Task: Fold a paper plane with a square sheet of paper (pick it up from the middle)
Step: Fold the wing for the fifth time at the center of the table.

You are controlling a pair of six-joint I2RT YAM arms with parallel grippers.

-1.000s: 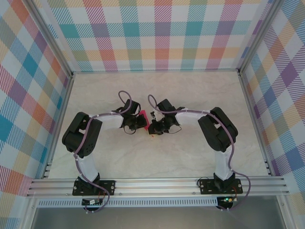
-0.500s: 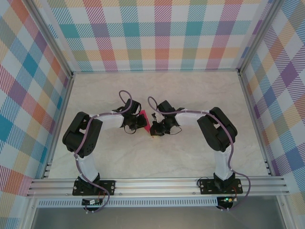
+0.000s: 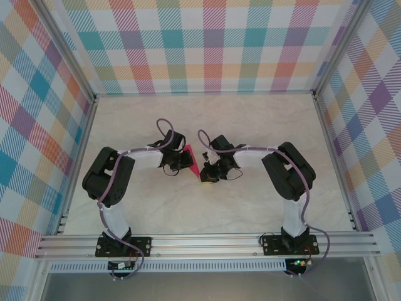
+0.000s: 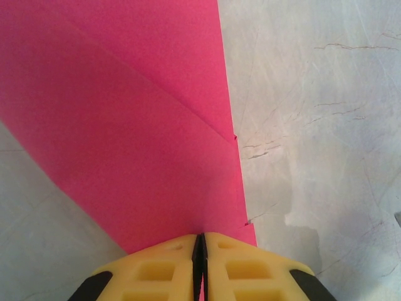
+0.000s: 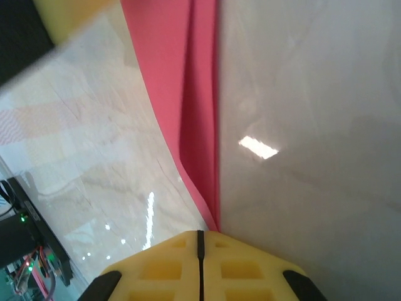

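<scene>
We see checked walls (image 3: 207, 44) around a pale counter (image 3: 250, 125). In the middle is the folded pink paper (image 3: 190, 158). The left fingers (image 4: 163, 266) are shut on its edge to keep it steady; the right fingers (image 5: 163, 269), shut too, seem to pinch its crease.

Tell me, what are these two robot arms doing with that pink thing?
They are partway through folding a pink sheet of paper on the table. The left gripper is closed, pinching one edge of the already creased sheet. The right gripper, also closed, sits at its narrow end.
</scene>
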